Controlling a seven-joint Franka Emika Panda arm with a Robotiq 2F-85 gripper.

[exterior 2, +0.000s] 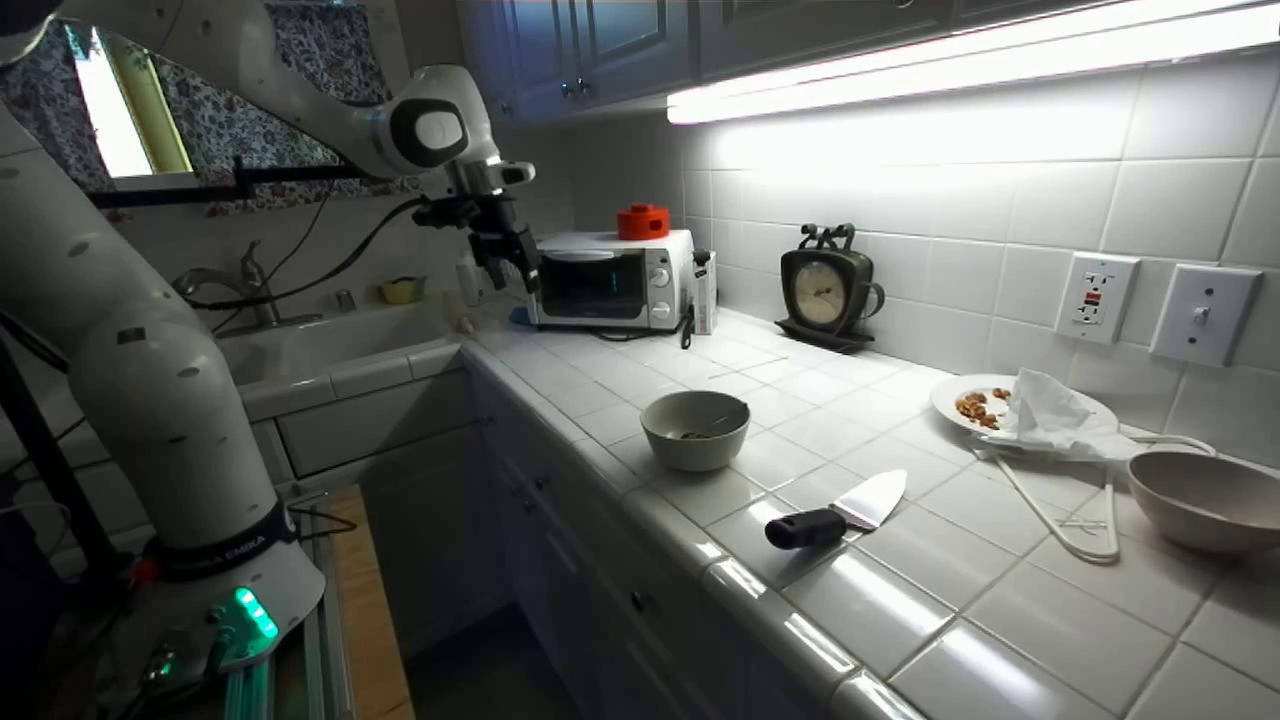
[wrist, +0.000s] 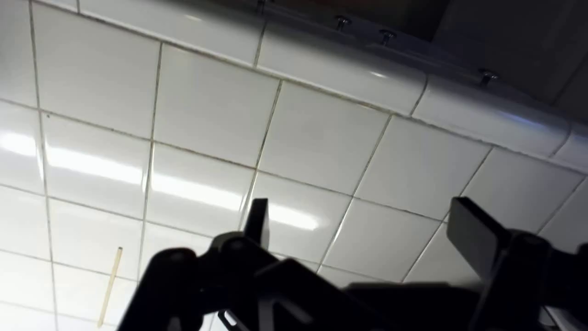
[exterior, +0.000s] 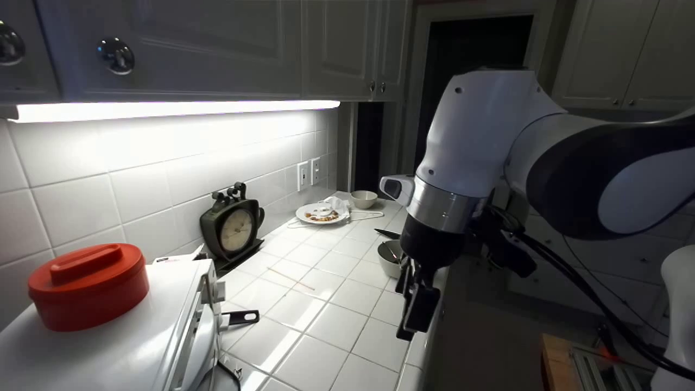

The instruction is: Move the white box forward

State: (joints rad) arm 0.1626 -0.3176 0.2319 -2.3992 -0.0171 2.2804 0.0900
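Note:
The white box [exterior 2: 706,295] is a small upright carton in an exterior view. It stands close beside the right side of the white toaster oven [exterior 2: 590,243], near the tiled wall. In an exterior view only what looks like the top of the white box [exterior: 175,257] shows behind the oven; the oven hides the rest. The box is out of the wrist view. My gripper [wrist: 366,225] is open and empty, with bare tile showing between its fingers. It hangs above the counter's front edge in both exterior views [exterior: 417,304] [exterior 2: 512,272], well apart from the box.
A red lidded pot [exterior: 89,288] sits on the oven. A black round-dial gadget [exterior 2: 825,290] stands by the wall. A bowl [exterior 2: 695,430], a cake server [exterior 2: 835,515], a plate with food [exterior 2: 965,385] and a thin stick [exterior: 291,278] lie on the counter.

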